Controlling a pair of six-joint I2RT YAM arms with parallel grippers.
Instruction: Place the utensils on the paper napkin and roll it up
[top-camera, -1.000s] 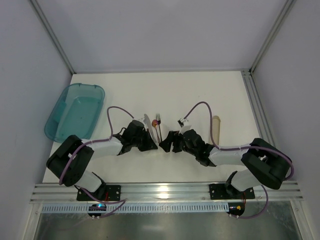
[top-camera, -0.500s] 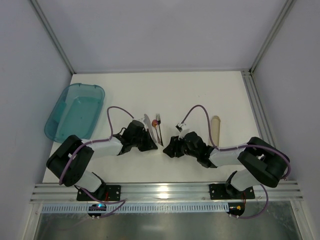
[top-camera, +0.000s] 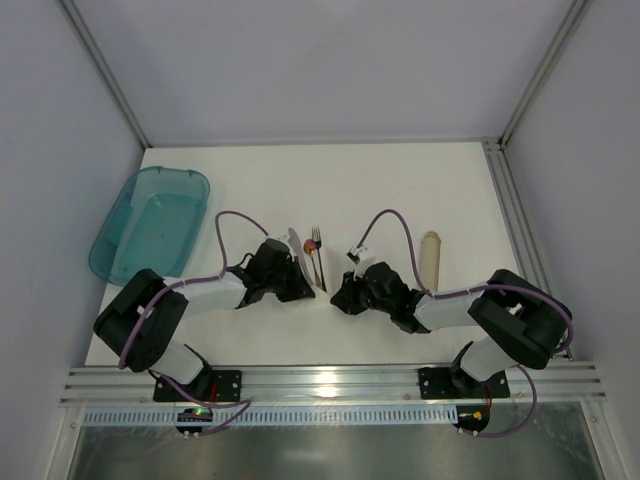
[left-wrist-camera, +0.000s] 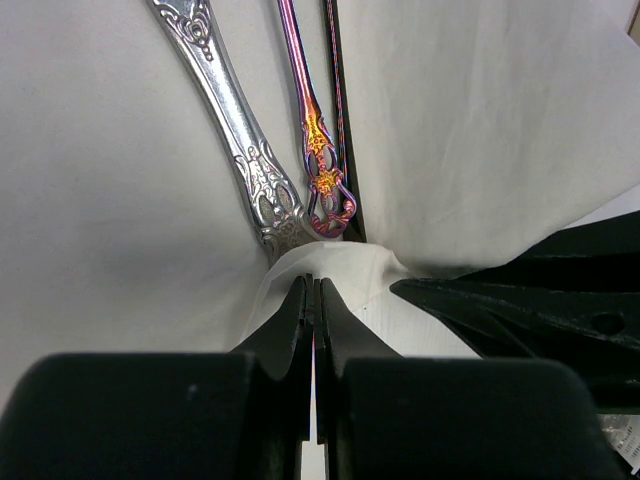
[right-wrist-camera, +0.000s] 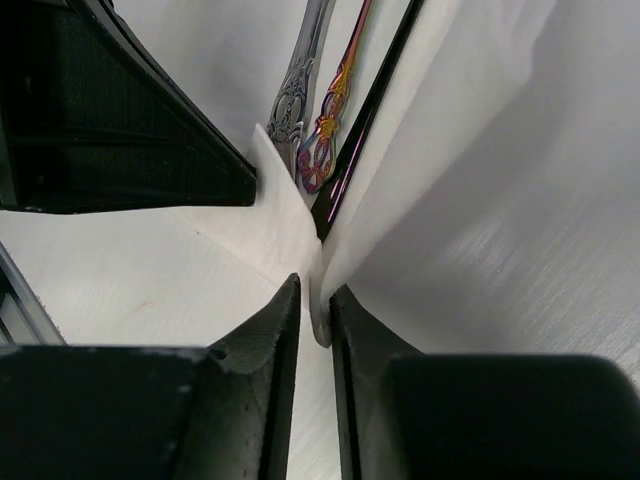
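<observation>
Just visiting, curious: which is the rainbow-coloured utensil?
Mid-table, the left gripper and right gripper pinch the paper napkin. The rainbow utensil is the middle of three handles, purple and orange, between the ornate silver handle and the thin black handle.

The utensils (left-wrist-camera: 300, 150) lay side by side on the white paper napkin (left-wrist-camera: 480, 120): an ornate silver handle (left-wrist-camera: 235, 140), an iridescent purple-orange handle (left-wrist-camera: 316, 135) and a slim black handle (left-wrist-camera: 338, 110). The napkin's near edge stood folded up at their ends.
</observation>
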